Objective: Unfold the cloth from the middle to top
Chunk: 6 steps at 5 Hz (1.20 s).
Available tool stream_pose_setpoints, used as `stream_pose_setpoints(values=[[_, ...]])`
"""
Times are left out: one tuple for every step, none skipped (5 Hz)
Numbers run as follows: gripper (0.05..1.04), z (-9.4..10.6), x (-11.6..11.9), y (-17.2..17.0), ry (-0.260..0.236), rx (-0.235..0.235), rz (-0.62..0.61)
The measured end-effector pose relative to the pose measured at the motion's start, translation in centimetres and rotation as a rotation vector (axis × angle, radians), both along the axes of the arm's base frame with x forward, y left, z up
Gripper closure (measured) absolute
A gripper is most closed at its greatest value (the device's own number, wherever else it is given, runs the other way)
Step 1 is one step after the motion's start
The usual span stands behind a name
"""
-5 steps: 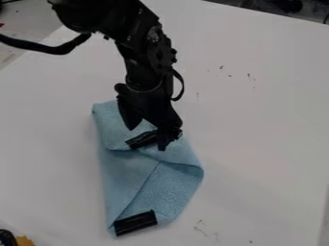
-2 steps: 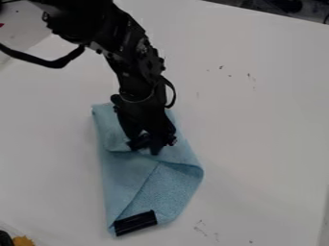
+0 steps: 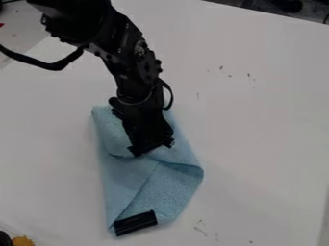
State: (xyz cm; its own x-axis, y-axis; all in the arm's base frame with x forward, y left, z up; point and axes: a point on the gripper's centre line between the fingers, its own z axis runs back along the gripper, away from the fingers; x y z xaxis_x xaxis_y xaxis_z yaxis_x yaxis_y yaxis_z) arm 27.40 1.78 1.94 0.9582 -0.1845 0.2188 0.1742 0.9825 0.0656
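The blue cloth (image 3: 132, 178) lies folded on the desk (image 3: 257, 144), left of centre, its long axis running top to bottom, its tapered end towards the lower edge. The arm (image 3: 125, 53) slants down from the upper left; the pincer (image 3: 151, 147) points down over the cloth's upper half, whether open or closed I cannot tell.

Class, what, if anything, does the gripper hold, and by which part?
That cannot be told: the gripper is down near the middle of the blue cloth, but any hold there is hidden.

White table (image 3: 263, 125), apparently some orange object (image 3: 24, 241)
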Motion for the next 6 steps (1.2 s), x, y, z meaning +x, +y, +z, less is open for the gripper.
stream_pose_setpoints(values=[[1.025, 1.1, 0.5, 0.7, 0.006, 0.046, -0.017], [1.01, 4.3, 1.8, 1.3, -0.026, 0.12, -0.038], [0.868, 4.9, 1.8, 0.9, -0.023, 0.14, -0.027], [0.616, 4.5, 1.8, -0.1, -0.044, 0.1, -0.02], [0.307, 3.3, 2.0, -0.9, -0.047, 0.053, -0.018], [0.085, 1.9, 2.2, -1.5, -0.04, 0.016, -0.029]])
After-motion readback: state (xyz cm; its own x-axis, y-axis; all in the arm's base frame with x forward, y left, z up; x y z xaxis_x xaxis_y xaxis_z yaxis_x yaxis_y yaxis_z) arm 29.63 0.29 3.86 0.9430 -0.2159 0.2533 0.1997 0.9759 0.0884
